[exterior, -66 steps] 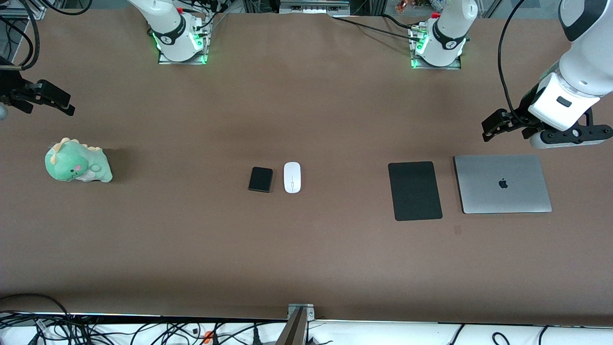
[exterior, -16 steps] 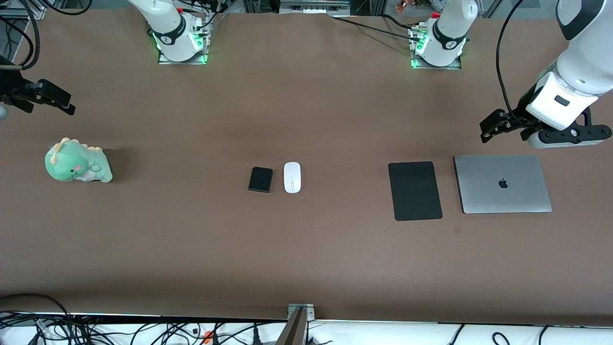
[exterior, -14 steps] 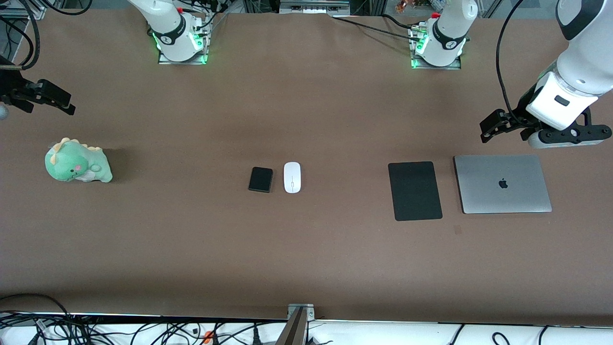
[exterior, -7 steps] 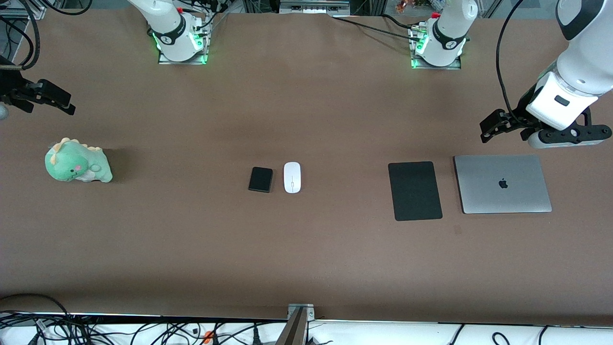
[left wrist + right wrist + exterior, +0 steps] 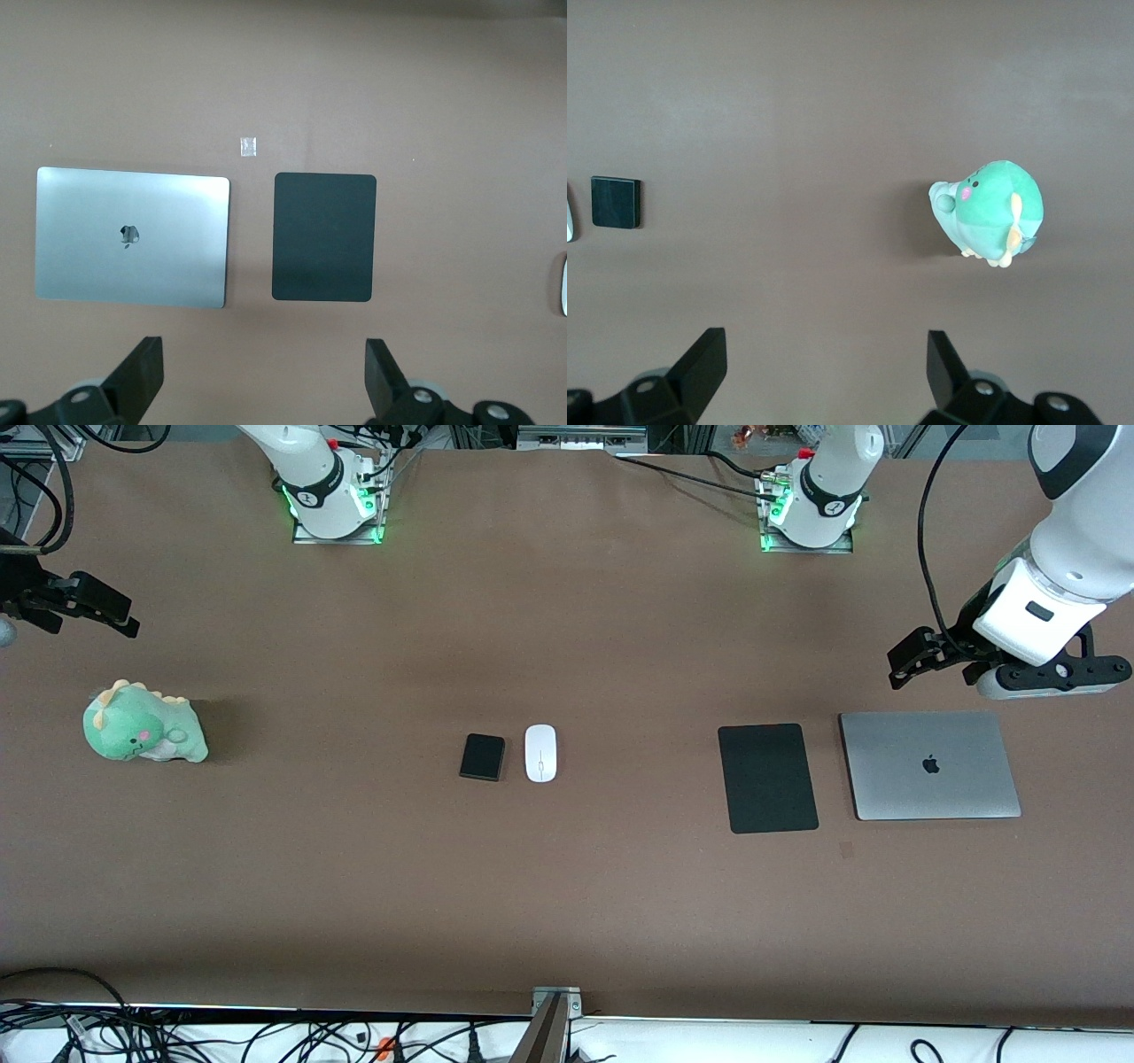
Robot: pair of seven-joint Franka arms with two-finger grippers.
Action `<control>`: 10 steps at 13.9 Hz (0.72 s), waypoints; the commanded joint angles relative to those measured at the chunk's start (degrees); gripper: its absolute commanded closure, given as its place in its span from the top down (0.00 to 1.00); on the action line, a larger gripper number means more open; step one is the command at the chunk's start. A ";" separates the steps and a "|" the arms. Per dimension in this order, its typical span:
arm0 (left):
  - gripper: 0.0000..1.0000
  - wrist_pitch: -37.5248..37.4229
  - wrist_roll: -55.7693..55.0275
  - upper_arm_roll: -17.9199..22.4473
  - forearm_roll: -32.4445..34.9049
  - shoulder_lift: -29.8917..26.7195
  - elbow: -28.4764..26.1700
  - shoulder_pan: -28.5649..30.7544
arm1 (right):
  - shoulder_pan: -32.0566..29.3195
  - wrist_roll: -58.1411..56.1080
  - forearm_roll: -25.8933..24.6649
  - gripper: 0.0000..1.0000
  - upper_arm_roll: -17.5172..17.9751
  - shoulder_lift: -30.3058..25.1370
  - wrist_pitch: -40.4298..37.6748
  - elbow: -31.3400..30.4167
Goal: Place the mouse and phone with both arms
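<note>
Front view is showing the brown desk point(image 5: 567, 886) with the mouse point(image 5: 540, 753) and the phone point(image 5: 483, 757) lying side by side near its middle, just apart, the phone toward the right arm's end and the mouse toward the left arm's end. Neither one is being touched. Toward the left arm's end a flat black mat point(image 5: 767, 778) is lying beside a closed silver laptop point(image 5: 929, 765), the mat sitting between the mouse and the laptop. Toward the right arm's end a green plush dinosaur point(image 5: 143, 732) is resting on its own, well apart from the phone. The left gripper point(image 5: 912, 657) is hanging in the air over the bare desk just beside the laptop's edge that is farther from the front camera — its fingers point(image 5: 142, 372) are standing wide apart in the left wrist view, with nothing between them, and the mat and laptop are showing below. The right gripper point(image 5: 84, 607) is hovering at the right arm's end over the desk near the dinosaur, its fingers point(image 5: 704, 359) also spread wide and empty — the right wrist view is taking in the dinosaur and, farther off, the phone. Both arms are waiting away from the mouse and phone.
</note>
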 commanded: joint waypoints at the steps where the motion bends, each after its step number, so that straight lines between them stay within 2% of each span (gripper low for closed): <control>1: 1.00 -0.88 0.58 -0.73 -0.75 0.53 1.41 -0.37 | 0.24 0.11 -0.27 1.00 -0.15 -0.80 -0.80 -0.07; 3: 1.00 -2.46 0.40 -2.75 -0.74 0.44 1.76 -0.20 | 0.24 0.11 -0.27 1.00 -0.15 -0.79 -0.80 -0.16; 5: 1.00 -3.16 0.23 -3.80 -0.93 1.66 4.92 -0.72 | 0.24 -0.15 -0.36 1.00 -0.07 -0.53 -0.89 -0.16; 7: 1.00 -3.60 0.66 -5.65 -0.40 2.98 5.02 -0.99 | 0.33 -0.15 -0.36 1.00 -0.07 0.43 -2.20 -0.34; 9: 1.00 -5.08 1.02 -6.27 -0.48 8.67 5.01 -1.51 | 0.94 0.64 -0.53 1.00 0.46 2.53 -3.17 -0.34; 10: 1.00 -6.14 1.28 -6.36 -1.01 9.31 5.19 -1.87 | 1.12 0.73 -0.79 1.00 0.55 3.76 -3.26 -0.34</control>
